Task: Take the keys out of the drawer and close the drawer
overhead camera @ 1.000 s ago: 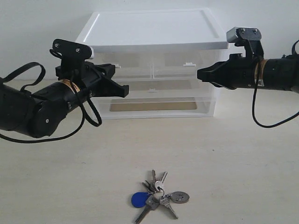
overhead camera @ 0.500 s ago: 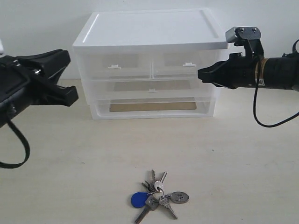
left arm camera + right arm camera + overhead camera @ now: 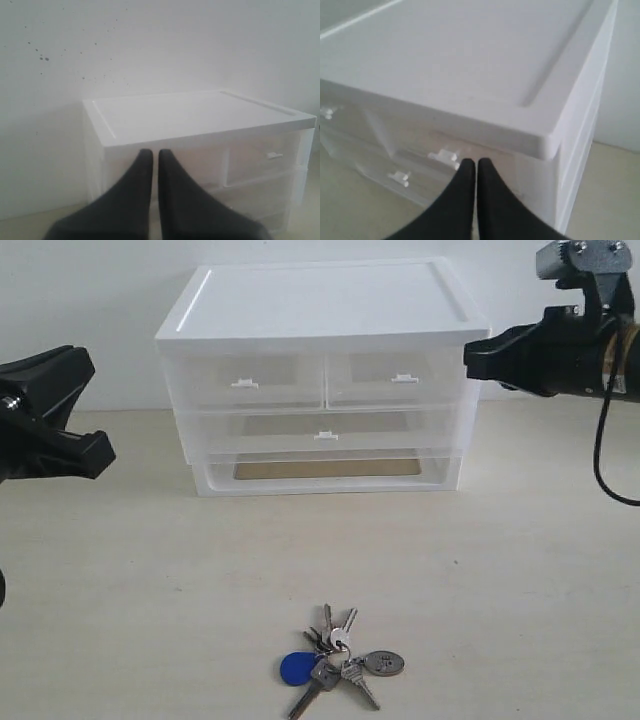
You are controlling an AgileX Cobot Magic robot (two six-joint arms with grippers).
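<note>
Position of keys point(image 3: 335, 660): flat on bench point(image 3: 520, 570), out in the open, in front of unit point(image 3: 320, 300) and well apart from it. Blue fob at the left of the bunch, round grey tag at the right.

Condition of drawer point(image 3: 245, 380): pushed fully in, front flush with the right-hand half-width drawer point(image 3: 395, 378) beside it. Tab handle point(image 3: 244, 383) untouched. Full-width drawer point(image 3: 320, 430) below, likewise shut.

Left fingers point(image 3: 142, 167): clenched with only a thin slit between, nothing grasped. Raised above bench, off to the left of unit, pointing toward it, well apart from drawer.

Right fingers point(image 3: 466, 175): clenched, nothing grasped. Just beside upper right corner of unit, level with the upper drawers. Contact with unit: cannot tell.
</note>
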